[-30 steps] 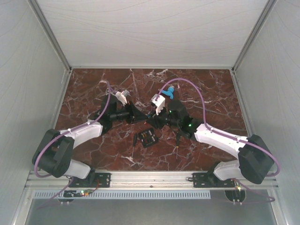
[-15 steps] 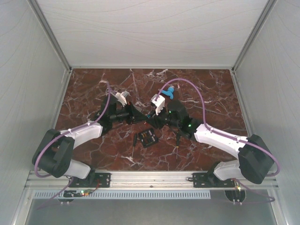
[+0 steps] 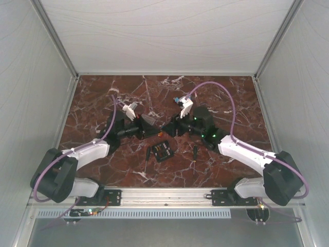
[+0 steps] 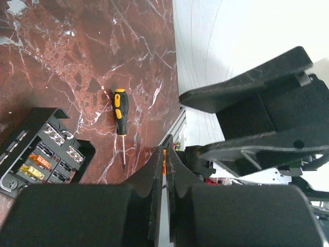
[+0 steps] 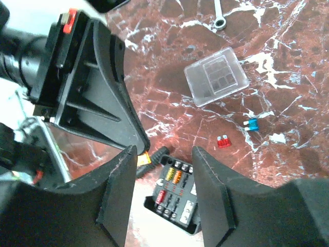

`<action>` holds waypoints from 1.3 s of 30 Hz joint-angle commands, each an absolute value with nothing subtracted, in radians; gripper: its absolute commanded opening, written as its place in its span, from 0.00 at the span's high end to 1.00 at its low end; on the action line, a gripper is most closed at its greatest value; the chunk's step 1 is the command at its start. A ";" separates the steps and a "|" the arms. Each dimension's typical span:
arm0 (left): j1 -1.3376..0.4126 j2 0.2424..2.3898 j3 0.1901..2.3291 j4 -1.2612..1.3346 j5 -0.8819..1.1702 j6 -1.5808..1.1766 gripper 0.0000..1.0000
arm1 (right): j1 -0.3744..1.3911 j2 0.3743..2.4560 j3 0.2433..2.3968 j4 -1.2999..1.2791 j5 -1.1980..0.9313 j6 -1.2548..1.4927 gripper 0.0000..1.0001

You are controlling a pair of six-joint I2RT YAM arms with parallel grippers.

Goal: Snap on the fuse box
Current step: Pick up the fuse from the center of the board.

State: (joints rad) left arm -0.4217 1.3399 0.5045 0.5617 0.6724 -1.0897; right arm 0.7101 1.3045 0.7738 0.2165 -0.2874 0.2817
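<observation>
The fuse box (image 3: 163, 151) is a small black tray with coloured fuses. It lies uncovered on the marble between the arms, and shows at the left wrist view's lower left (image 4: 41, 154) and between the right fingers (image 5: 177, 198). Its clear lid (image 5: 216, 76) lies apart on the marble, flat side up. My left gripper (image 3: 157, 131) (image 4: 165, 143) hovers above the tray's far side, shut on a small orange fuse (image 5: 145, 158) pinched at its tips. My right gripper (image 3: 166, 128) (image 5: 163, 152) faces it tip to tip, open and empty.
One black-handled screwdriver (image 3: 148, 153) lies left of the tray and another (image 3: 195, 151) right of it. An orange-and-black screwdriver (image 4: 121, 117) shows in the left wrist view. A loose red fuse (image 5: 223, 141), a blue fuse (image 5: 251, 123) and a wrench (image 5: 220, 15) lie near the lid.
The right gripper has opened and turned a little. The left gripper has closed fully on the orange fuse. The tray has not moved.
</observation>
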 commanded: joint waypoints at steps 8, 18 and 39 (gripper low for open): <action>-0.423 1.191 0.425 0.799 0.554 -1.226 1.00 | 0.642 1.263 0.701 0.502 -0.471 0.830 0.46; -0.435 1.111 0.368 0.909 0.453 -1.319 1.00 | 0.649 1.295 0.628 0.742 -0.489 1.044 0.55; -0.468 1.105 0.312 1.035 0.413 -1.418 1.00 | 0.671 1.411 0.644 0.933 -0.523 1.140 0.83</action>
State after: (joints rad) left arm -0.4614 1.1179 0.3180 0.9104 0.4294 -1.3869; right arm 0.6655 1.4120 0.6296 0.8516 -0.5167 1.1313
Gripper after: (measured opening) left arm 0.006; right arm 0.205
